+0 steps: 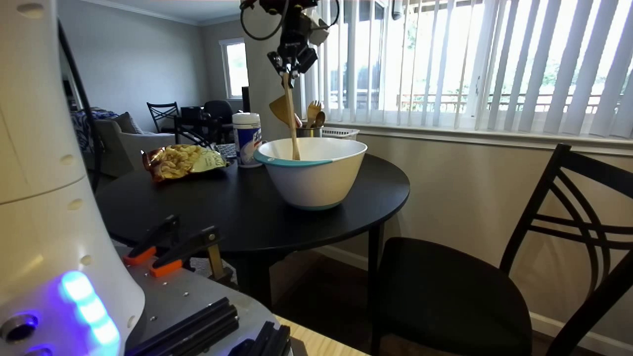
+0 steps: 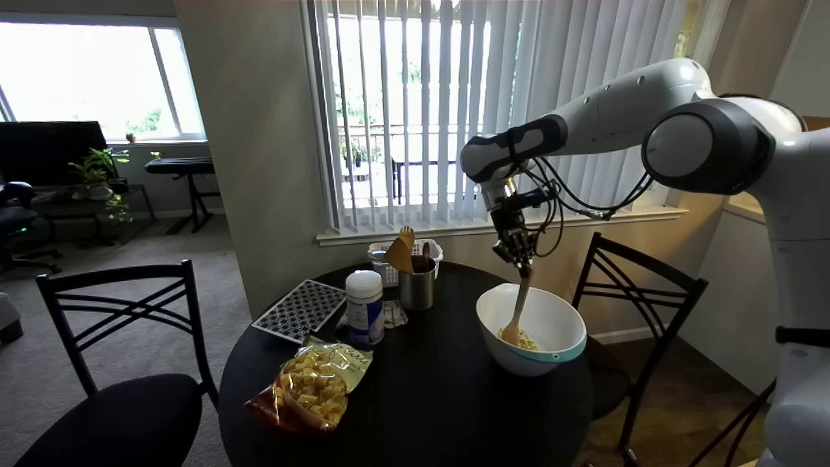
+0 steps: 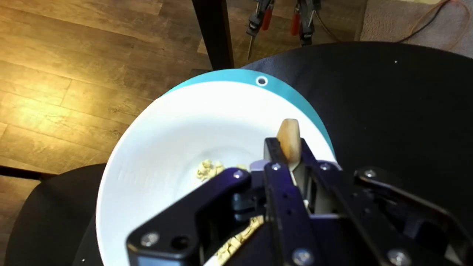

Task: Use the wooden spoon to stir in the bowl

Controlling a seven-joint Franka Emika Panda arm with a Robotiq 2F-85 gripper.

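Note:
My gripper (image 1: 287, 75) is shut on the top of the wooden spoon (image 1: 291, 118) above the bowl (image 1: 316, 183). In an exterior view, the gripper (image 2: 524, 264) holds the spoon (image 2: 521, 298) slightly tilted, its head down inside the white bowl (image 2: 563, 319), at pale yellow pieces (image 2: 528, 342) on the bottom. In the wrist view, the spoon's handle end (image 3: 289, 137) sticks out between the fingertips (image 3: 287, 147). The bowl (image 3: 144, 147) with its teal rim band lies below, with yellow pieces (image 3: 207, 170) partly hidden by the gripper. The spoon's head is hidden there.
The round black table (image 2: 441, 402) also bears a snack bag (image 2: 314, 383), a wipes canister (image 2: 365, 308), a metal holder (image 2: 416, 288) with several wooden utensils, a white basket (image 2: 389, 272) and a checkered board (image 2: 301, 310). A black chair (image 1: 445, 291) stands near the bowl.

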